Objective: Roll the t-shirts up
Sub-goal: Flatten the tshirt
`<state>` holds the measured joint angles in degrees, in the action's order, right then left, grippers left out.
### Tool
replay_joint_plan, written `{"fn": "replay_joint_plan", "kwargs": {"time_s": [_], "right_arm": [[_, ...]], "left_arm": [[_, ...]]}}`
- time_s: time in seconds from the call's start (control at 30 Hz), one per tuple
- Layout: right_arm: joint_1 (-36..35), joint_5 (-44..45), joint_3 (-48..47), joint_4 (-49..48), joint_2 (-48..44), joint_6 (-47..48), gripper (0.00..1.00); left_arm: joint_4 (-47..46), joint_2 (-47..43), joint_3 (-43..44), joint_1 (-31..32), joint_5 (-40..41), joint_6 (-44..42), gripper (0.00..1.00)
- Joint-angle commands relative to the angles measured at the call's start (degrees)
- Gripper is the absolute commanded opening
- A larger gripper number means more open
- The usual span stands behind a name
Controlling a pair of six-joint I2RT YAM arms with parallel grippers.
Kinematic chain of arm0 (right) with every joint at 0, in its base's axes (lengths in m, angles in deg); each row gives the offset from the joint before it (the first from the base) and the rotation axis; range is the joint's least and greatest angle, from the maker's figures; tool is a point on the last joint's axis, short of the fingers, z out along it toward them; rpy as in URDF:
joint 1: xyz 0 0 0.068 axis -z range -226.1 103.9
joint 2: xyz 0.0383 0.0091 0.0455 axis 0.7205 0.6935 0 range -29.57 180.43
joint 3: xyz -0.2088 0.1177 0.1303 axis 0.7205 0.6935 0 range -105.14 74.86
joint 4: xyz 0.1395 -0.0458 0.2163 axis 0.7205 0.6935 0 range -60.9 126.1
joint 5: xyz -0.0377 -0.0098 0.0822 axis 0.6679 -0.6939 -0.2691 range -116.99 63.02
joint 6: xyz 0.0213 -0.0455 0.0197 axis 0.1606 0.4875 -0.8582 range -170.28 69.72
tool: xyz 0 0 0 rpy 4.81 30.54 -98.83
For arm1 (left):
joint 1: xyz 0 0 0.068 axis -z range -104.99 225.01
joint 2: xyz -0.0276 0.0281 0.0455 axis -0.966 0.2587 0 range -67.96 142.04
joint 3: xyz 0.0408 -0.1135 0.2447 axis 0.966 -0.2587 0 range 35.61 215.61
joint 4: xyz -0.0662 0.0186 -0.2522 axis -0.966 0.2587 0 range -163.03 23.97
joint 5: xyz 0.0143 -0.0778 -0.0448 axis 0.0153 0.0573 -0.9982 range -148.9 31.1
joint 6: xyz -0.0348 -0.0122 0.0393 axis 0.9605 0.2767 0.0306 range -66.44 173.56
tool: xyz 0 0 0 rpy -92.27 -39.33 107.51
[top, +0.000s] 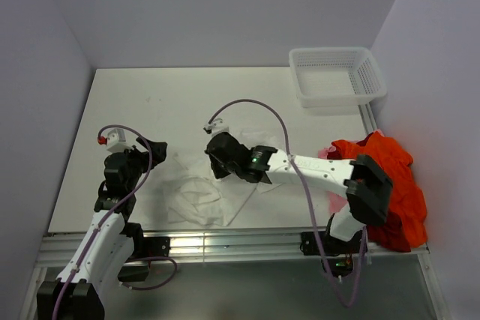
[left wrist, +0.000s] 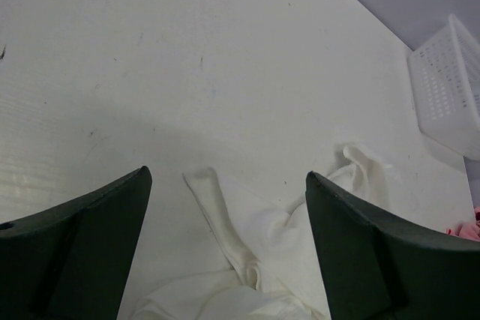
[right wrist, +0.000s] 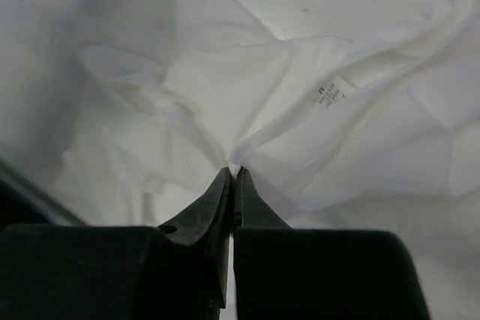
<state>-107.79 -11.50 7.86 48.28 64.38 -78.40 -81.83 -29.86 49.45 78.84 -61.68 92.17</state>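
Beyond the left fingers and at the right tips: one white shirt [top: 199, 189], gripped on one side only.
Left gripper [left wrist: 226, 177] stands spread wide, holding nothing; the cloth lies below and beyond its fingers. Right gripper [right wrist: 235, 172] is pressed together on a thin fold, the neck label [right wrist: 328, 96] just beyond its tips. Orange shirts [top: 390, 177] sit heaped well to the right of it. Likely trouble: the pinch looks shallow, so a pull may slip free, or drag the whole crumpled shirt instead of flattening it, since nothing anchors the left side.
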Motion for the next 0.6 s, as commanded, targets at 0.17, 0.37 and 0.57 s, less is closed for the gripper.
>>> {"fn": "replay_joint_plan", "kwargs": {"time_s": [0.17, 0.37, 0.57], "right_arm": [[-3.61, -17.08, 19.78, -18.9, -33.97, 1.43, 0.0], [8.67, -7.31, 37.1, -9.19, -62.81, -8.08, 0.0], [13.62, -5.21, 39.32, 1.02, -68.99, -9.93, 0.0]], "left_arm": [[-1.93, -0.93, 1.53, 0.03, -0.64, -0.73, 0.89], [-2.54, -0.58, 1.54, 0.12, -1.08, -0.82, 0.9], [-3.51, -0.58, 1.62, 0.38, -4.85, -1.78, 0.88]]}}
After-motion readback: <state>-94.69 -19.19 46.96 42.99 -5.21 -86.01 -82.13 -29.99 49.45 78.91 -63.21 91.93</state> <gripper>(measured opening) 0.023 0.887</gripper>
